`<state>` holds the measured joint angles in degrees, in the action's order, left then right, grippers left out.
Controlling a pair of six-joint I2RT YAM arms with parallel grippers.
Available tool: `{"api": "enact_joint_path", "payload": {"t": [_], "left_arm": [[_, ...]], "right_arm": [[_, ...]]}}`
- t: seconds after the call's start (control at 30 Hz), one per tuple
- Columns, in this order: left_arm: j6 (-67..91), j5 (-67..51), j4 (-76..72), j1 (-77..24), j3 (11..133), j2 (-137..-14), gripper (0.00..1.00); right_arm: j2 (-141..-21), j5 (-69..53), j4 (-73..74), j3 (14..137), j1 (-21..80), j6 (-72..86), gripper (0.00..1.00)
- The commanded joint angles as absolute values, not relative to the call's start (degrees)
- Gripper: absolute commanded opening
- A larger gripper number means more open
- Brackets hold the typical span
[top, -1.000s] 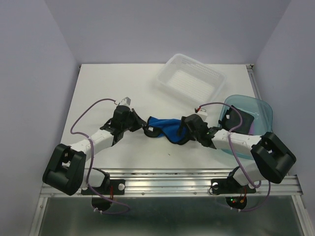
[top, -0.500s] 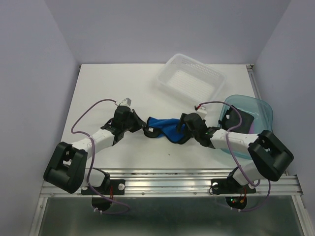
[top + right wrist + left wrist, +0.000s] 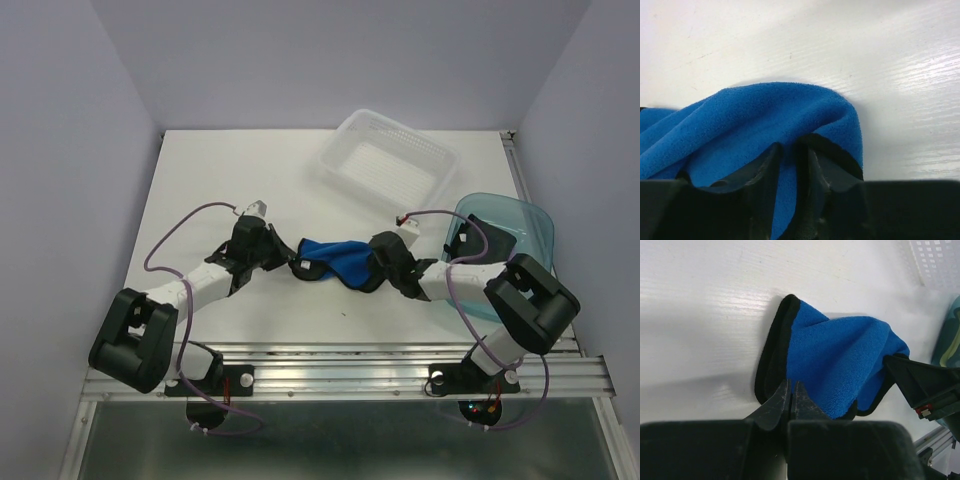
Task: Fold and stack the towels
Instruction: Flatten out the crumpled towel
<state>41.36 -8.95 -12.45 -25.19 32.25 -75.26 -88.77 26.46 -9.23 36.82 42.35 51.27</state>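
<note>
- The blue towel (image 3: 335,258) lies bunched on the white tabletop (image 3: 230,170) between the two arms, near the front edge and well apart from both containers.
- Its cloth is a soft, napped fleece in bright blue, bordered all round with a dark stitched edging (image 3: 771,357) that curves at the corner.
- Seen from the left wrist, the towel rises off the tabletop in a rumpled, tent-like hump, with its rounded corner flat on the surface and its far end lifted into folds.
- The left pincer (image 3: 791,390) has its two slim, tapered black fingers pressed together on the towel's dark-edged near corner.
- The right pincer (image 3: 795,160) is clamped on the towel's opposite end: a pleat of blue fleece fills the narrow gap between its glossy black fingers (image 3: 765,167), and the dark edging wraps over the right-hand one.
- From the right wrist, the fleece arches above the fingers in a smooth, rounded ridge with shallow creases running off to the left.
- The tabletop is painted white, with a faint streaky grain and a few small specks.
- A white perforated plastic basket (image 3: 337,140), rectangular with rounded corners, sits towards the back, turned at an angle.
- A translucent blue-green plastic tray (image 3: 535,225) sits at the right edge, beside the right arm; a dark mass (image 3: 492,243) lies in it, but what it is I cannot tell.
</note>
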Motion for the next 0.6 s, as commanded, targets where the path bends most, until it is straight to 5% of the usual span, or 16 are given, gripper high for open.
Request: {"api": "enact_joint_path", "payload": {"t": [0.0,0.13,0.37,0.57], "left_arm": [[40.2,-7.7,-12.2,-25.6,33.9,-73.8,0.0],[39.3,-4.9,-10.6,-25.3,35.7,-73.7,0.0],[36.0,-7.2,-6.8,-15.4,45.1,-68.8,0.0],[33.2,2.5,3.3,-14.2,57.6,-61.2,0.0]], "right_arm": [[-88.2,30.0,-9.2,37.9,42.5,54.8,0.23],[-85.2,25.9,-9.1,39.2,42.5,51.0,0.01],[-77.3,14.7,-5.9,49.8,42.5,36.5,0.01],[-76.1,12.7,1.5,64.3,42.3,26.5,0.01]]}}
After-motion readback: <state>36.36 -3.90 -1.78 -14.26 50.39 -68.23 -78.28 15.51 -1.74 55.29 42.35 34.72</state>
